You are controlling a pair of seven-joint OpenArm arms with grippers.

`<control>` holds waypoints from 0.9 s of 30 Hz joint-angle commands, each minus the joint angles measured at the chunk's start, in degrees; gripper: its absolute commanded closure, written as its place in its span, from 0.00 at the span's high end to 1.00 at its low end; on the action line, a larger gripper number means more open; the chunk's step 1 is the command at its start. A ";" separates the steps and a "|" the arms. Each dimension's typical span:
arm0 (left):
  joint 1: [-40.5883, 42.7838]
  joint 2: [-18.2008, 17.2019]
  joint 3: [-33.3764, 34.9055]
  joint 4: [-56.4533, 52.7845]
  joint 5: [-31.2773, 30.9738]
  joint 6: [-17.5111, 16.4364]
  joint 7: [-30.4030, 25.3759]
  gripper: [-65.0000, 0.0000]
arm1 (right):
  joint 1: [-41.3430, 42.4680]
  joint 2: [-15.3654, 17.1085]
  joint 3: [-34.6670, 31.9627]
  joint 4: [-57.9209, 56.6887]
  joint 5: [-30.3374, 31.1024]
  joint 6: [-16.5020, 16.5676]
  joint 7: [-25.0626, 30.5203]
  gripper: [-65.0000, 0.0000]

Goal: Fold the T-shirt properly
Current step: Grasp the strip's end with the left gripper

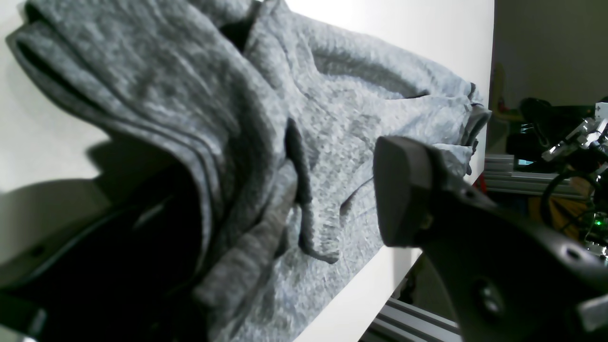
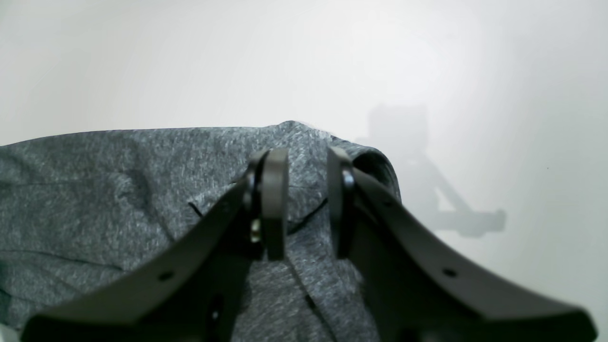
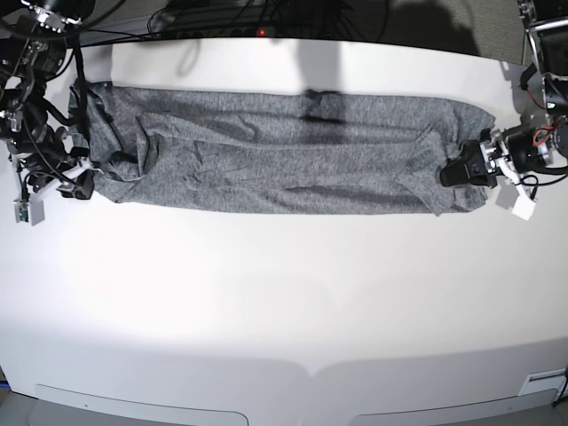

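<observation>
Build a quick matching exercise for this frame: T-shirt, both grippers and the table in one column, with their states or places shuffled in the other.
1. T-shirt
2. left gripper
3. right gripper
4. table

a. jaws wide open at one end of the shirt
b. white, bare in front
c. jaws partly open over the other end
d. lying as a long grey band

Pairs: 1-d, 2-a, 3-c, 4-b

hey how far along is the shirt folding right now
Done: the T-shirt lies as a long narrow band across the table, sides apparently folded in. In hand: the left gripper is at one end, jaws wide around bunched fabric; the right gripper is over the other end, jaws parted, not gripping. Left: folding the band end to end.
</observation>
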State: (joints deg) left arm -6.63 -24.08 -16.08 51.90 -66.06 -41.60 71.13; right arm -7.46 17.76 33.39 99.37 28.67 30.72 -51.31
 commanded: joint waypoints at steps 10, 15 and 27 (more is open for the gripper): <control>0.79 -0.26 0.55 -0.55 12.04 1.60 -2.16 0.69 | 0.81 0.96 0.35 0.98 0.52 0.59 0.90 0.23; 0.79 -0.26 0.55 -0.55 12.04 1.60 -1.88 0.69 | 0.81 0.96 0.35 0.98 0.52 0.59 0.92 0.23; 0.76 -0.24 0.55 -0.55 12.04 1.60 -0.94 0.15 | 0.81 0.96 0.35 0.98 0.55 0.59 0.87 0.23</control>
State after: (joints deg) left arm -6.50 -23.79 -15.97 51.57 -58.43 -40.95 66.24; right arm -7.46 17.76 33.39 99.37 28.67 30.70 -51.33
